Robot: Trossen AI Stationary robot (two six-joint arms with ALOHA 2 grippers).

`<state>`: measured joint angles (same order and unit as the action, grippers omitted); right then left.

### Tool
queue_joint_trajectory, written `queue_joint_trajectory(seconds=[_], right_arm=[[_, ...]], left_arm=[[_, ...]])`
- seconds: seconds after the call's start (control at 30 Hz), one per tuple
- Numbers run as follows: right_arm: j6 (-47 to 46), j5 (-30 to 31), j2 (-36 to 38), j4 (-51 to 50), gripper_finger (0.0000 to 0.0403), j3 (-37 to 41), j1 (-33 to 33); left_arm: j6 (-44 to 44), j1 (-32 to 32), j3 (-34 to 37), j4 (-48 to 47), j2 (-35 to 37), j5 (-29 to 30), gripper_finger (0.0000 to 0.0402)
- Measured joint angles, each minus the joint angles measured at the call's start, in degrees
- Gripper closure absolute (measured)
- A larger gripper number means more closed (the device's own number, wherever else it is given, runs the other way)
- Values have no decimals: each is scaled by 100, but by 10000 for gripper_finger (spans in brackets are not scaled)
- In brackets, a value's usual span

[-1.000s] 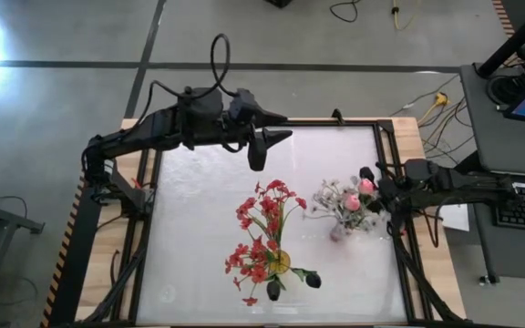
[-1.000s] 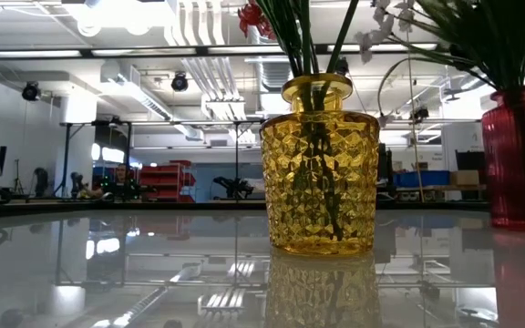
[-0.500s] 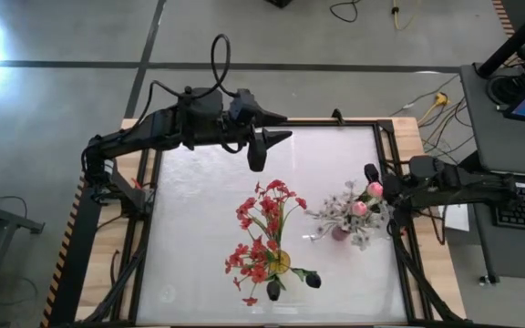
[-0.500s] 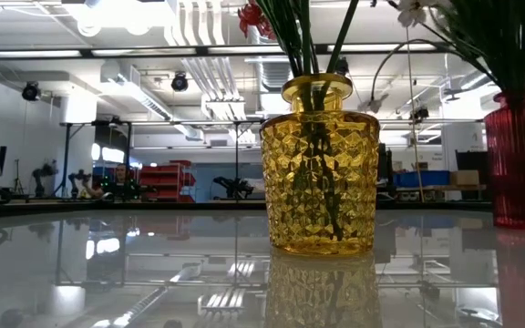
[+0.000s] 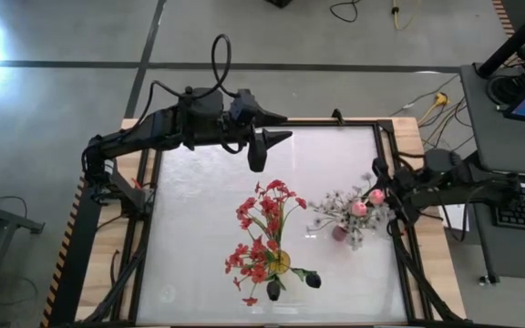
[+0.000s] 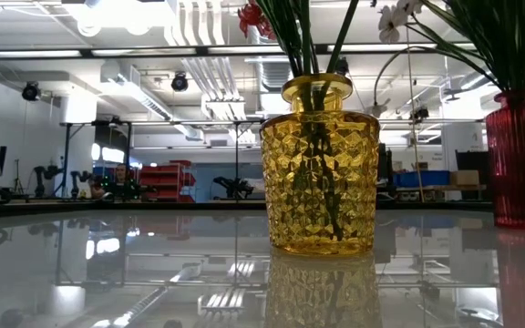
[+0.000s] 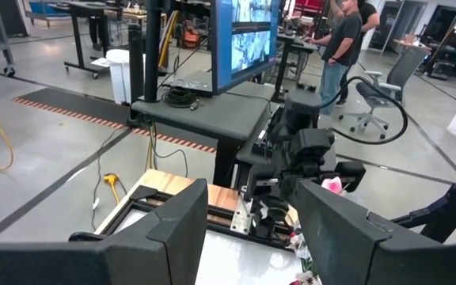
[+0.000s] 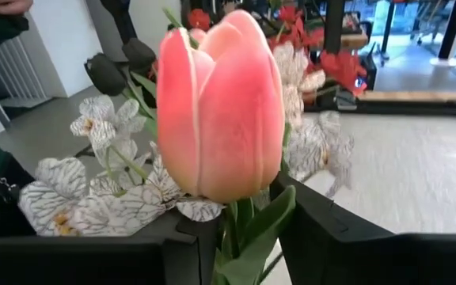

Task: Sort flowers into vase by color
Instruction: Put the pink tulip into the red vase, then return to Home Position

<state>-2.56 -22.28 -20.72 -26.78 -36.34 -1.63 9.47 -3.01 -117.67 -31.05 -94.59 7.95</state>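
we see a pink tulip bud (image 8: pixel 220 103) upright between our gripper (image 8: pixel 236 237) fingers, white veined blooms (image 8: pixel 105 198) just behind.

A faceted yellow vase (image 6: pixel 320 178) with a diamond-cut pattern is seen at the centre of the low view, with green stems inside it. A ribbed dark red vase (image 6: pixel 523 155) is shown at the right edge of the same frame. In the high view, red blossoms (image 5: pixel 261 228) are spread at lower centre, with two near-black buds (image 5: pixel 313 280) below them. Pink buds (image 5: pixel 359 207) and white blooms (image 5: pixel 329 211) are grouped at centre right. In the right wrist view, a pink tulip bud (image 8: pixel 220 107) fills the middle, flanked by white petals veined in dark lines (image 8: pixel 105 207). A glossy white table (image 5: pixel 199 200) is framed in black.
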Motion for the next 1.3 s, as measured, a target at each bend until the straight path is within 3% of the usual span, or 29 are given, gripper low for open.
queue_joint_trajectory(seconds=[0.17,0.37,0.57,0.9,1.13,1.3], right_arm=[[-269,-14,-7,-258,290,0,0],[-669,-14,-7,-855,238,-57,0],[-655,-16,5,-1751,202,-790,0],[-905,487,4,-3657,197,-1946,0],[-1336,1035,6,-3253,197,-2687,0],[-1127,1690,9,-2414,200,-2675,0]], left_arm=[[0,0,4,0,0,0,222],[-42,0,4,-72,13,0,222],[-131,-17,4,-492,132,-3,222],[-342,-22,33,-963,414,-12,222],[-650,-99,373,-1060,593,-161,222],[-577,-367,1369,-731,1104,-504,222]])
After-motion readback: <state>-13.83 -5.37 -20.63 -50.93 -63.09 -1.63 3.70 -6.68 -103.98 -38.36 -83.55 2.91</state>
